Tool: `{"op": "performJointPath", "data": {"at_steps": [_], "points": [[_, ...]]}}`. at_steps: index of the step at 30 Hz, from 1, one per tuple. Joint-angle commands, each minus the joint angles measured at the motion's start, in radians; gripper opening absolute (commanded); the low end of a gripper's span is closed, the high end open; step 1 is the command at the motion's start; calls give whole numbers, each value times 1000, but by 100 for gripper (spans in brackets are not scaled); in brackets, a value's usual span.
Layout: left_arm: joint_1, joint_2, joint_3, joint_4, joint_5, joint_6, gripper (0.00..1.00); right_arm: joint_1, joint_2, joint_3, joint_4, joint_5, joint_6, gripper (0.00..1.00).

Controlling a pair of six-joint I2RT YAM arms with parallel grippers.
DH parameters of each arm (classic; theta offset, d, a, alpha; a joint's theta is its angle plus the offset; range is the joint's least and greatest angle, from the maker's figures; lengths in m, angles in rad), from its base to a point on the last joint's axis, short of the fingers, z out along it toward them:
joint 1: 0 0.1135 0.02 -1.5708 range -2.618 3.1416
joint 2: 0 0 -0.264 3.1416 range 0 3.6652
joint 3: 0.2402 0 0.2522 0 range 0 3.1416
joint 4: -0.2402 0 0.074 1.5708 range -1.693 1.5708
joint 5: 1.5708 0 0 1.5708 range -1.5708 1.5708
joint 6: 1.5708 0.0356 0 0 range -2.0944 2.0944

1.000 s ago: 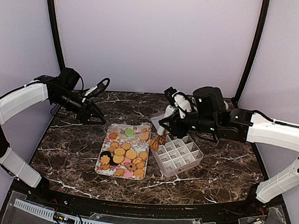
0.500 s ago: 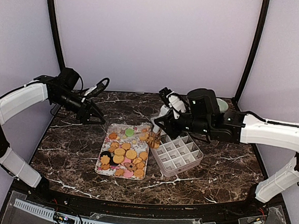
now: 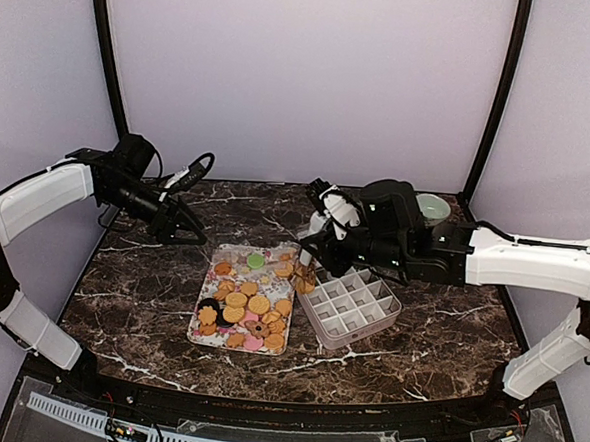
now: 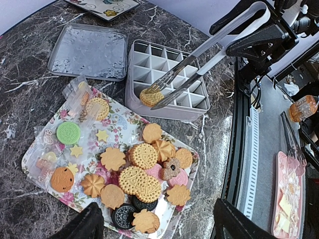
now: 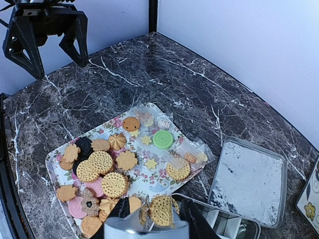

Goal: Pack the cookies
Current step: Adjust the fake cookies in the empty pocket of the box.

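Pinching tongs (image 4: 209,47) clasping cookie (image 4: 149,96), right gripper (image 5: 155,221) has cookie at its 7 o'clock, by box's (image 4: 169,110) 10 o'clock corner; left gripper (image 5: 55,59) spread.

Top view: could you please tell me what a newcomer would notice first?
The tray of colourful cookies at mid-table stands out. Right of it, the right gripper's tongs pinch a tan cookie at a corner of the grid box. The left gripper hangs open at the far left.

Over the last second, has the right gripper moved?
Yes. The right gripper, holding the tongs, has shifted left along the divided box's far edge toward the tray.
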Motion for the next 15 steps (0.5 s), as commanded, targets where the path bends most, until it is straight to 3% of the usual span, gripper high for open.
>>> {"op": "performJointPath", "data": {"at_steps": [1, 15], "points": [[8, -28, 5, -29, 25, 15, 78, 10, 10, 37, 42, 42, -28, 33], [9, -22, 20, -38, 27, 18, 78, 10, 33, 36, 47, 68, -41, 29]]}}
